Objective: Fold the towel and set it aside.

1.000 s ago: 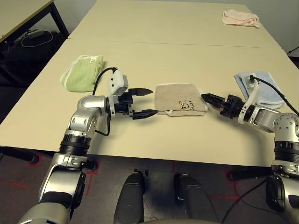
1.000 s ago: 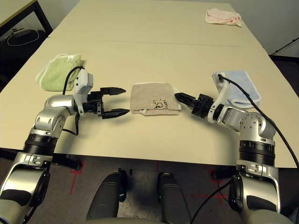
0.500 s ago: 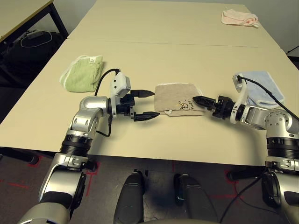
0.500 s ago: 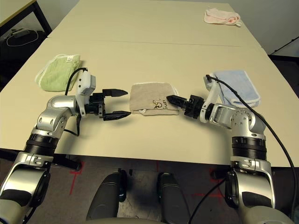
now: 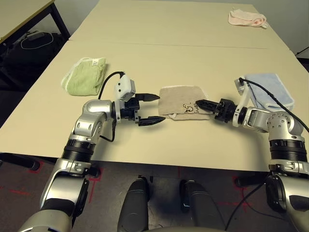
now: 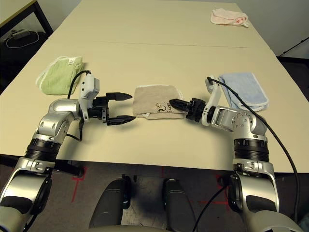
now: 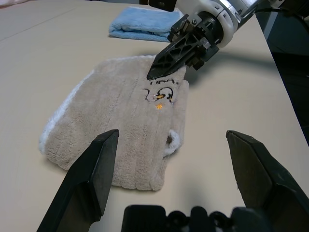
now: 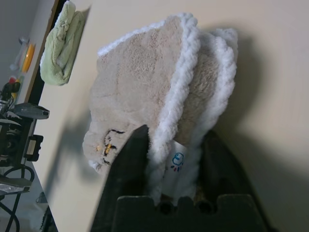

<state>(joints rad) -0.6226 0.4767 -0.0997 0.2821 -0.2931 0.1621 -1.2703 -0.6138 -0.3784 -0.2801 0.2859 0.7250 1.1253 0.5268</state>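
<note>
A long pale beige table takes up most of the room in view, with a thin seam running across it beyond the cloths and a dark floor showing past its near edge, marked with red tape lines. To the far left stands the corner of a second table on black legs, with cables and dark gear on the floor beside it. On the main surface, the towel lies folded into a small tan square at the middle, its white edging and a dark stitched motif facing the robot's right. A light green towel sits folded well off to the left, a light blue towel to the right, and a pink cloth far away near the back right corner. The left gripper hangs just beside the towel's left edge with its two black fingers spread wide and nothing between them. The right gripper reaches in from the other side; its fingers are closing around the towel's white-edged right border, with a small printed tag showing between them, though how firmly they pinch the cloth is hard to judge.
</note>
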